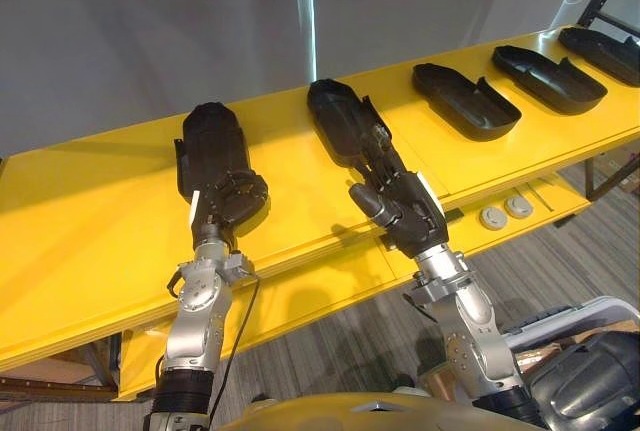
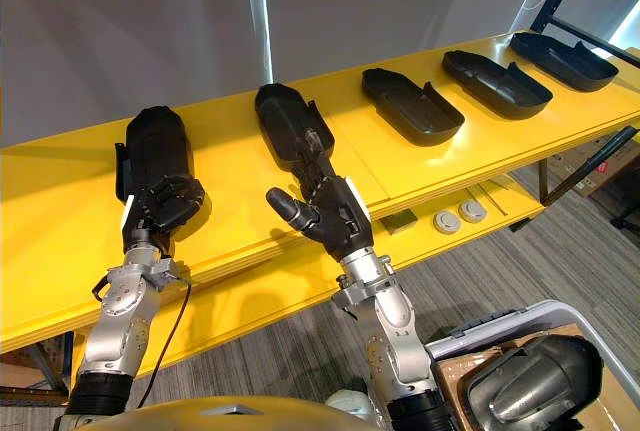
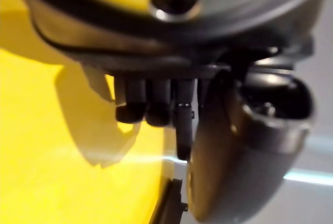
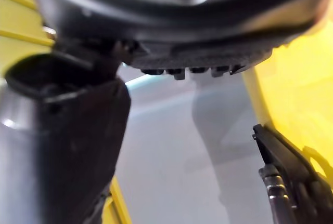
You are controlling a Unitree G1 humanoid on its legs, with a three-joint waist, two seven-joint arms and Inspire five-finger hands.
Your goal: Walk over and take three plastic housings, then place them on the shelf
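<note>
My left hand (image 1: 232, 201) has its fingers (image 1: 243, 187) clenched on nothing, over the near end of the leftmost housing (image 1: 212, 136), centre-left on the yellow shelf (image 1: 80, 221). My right hand (image 1: 405, 206) lies released, fingers straight, along the second housing (image 1: 335, 111) at centre frame. Gripped so near its end, the leftmost housing may tilt and slip free, I judge.

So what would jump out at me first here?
A bright yellow table with five black housings in a row, the middle housing lying open side up. Nearer, the left hand, fingers curled, sits at the near end of the leftmost housing, and the open right hand stretches to the second housing.
</note>
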